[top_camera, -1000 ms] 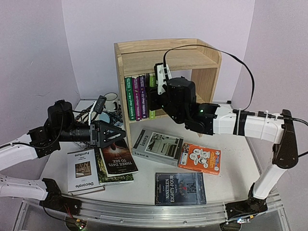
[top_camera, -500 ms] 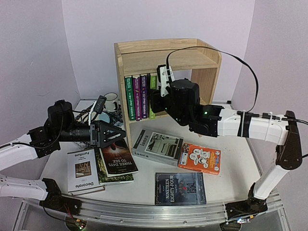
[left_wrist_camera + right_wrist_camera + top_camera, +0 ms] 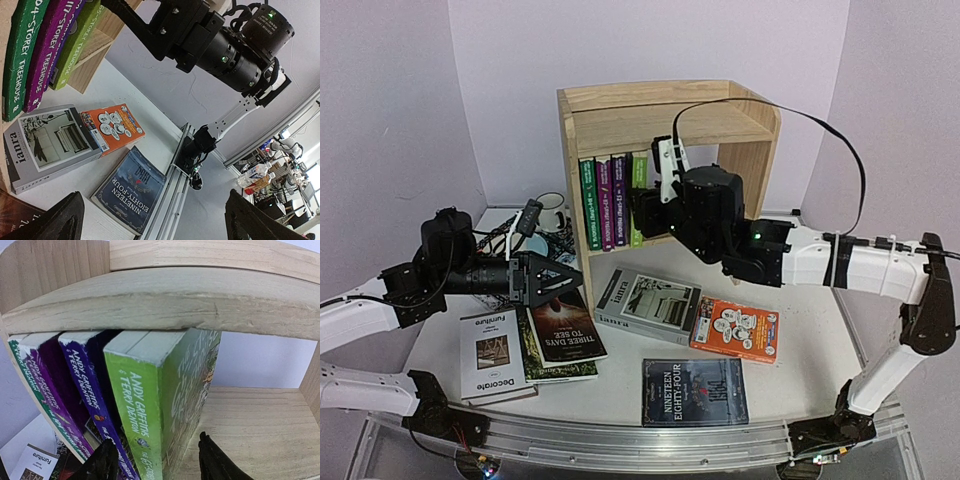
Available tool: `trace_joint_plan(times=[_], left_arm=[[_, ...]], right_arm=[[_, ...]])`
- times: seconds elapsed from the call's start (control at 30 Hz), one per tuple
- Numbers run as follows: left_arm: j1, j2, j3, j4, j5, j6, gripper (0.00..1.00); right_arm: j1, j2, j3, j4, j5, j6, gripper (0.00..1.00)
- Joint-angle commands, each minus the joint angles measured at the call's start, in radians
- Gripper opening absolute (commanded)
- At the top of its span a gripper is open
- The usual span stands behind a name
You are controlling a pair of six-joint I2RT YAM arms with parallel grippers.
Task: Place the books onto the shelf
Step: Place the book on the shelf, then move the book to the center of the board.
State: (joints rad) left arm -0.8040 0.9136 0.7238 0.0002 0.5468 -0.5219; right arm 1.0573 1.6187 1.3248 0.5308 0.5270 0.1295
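Where the green book [image 3: 150,405] stands on the shelf [image 3: 210,295], it is straddled, not gripped, by the parted right jaws; nothing is held by the wide-open left jaws.

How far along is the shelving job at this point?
Done: four books stand upright on the shelf, lower tier. In hand: the right tool straddles the bright green book; whether it grips is unclear. The open left tool hovers over Three Days to See. Left flat on the table: that one, Decorate, ianra, the orange paperback and Nineteen Eighty-Four.
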Motion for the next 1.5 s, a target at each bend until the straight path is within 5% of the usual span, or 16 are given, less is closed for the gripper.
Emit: trace_joint_plan(times=[0.0, 0.1, 0.23, 0.27, 0.5, 0.9, 1.2, 1.47], left_arm=[[0.003, 0.002, 0.019, 0.034, 0.011, 0.005, 0.99], [0.003, -0.003, 0.017, 0.034, 0.01, 0.007, 0.99], [0.003, -0.006, 0.015, 0.034, 0.005, 0.013, 0.99], [0.003, -0.004, 0.014, 0.034, 0.004, 0.014, 0.99], [0.003, 0.016, 0.01, 0.034, -0.013, 0.027, 0.99], [0.003, 0.088, -0.05, 0.126, -0.081, -0.012, 0.99], [0.003, 0.084, -0.104, 0.136, -0.131, -0.059, 0.99], [-0.003, 0.111, -0.173, 0.164, -0.204, -0.171, 0.97]], right_arm=[[0.008, -0.079, -0.021, -0.001, -0.009, 0.02, 0.59], [0.007, -0.114, -0.059, -0.026, -0.015, 0.025, 0.66], [0.007, -0.175, -0.143, -0.074, -0.024, 0.027, 0.97], [0.008, -0.192, -0.165, -0.092, -0.025, 0.024, 0.98], [0.007, -0.359, -0.375, -0.268, 0.007, 0.068, 0.98], [0.005, -0.472, -0.658, -0.527, 0.007, 0.47, 0.98], [-0.051, -0.3, -0.546, -0.676, -0.127, 0.426, 0.98], [-0.062, -0.083, -0.314, -0.937, -0.165, 0.321, 0.87]])
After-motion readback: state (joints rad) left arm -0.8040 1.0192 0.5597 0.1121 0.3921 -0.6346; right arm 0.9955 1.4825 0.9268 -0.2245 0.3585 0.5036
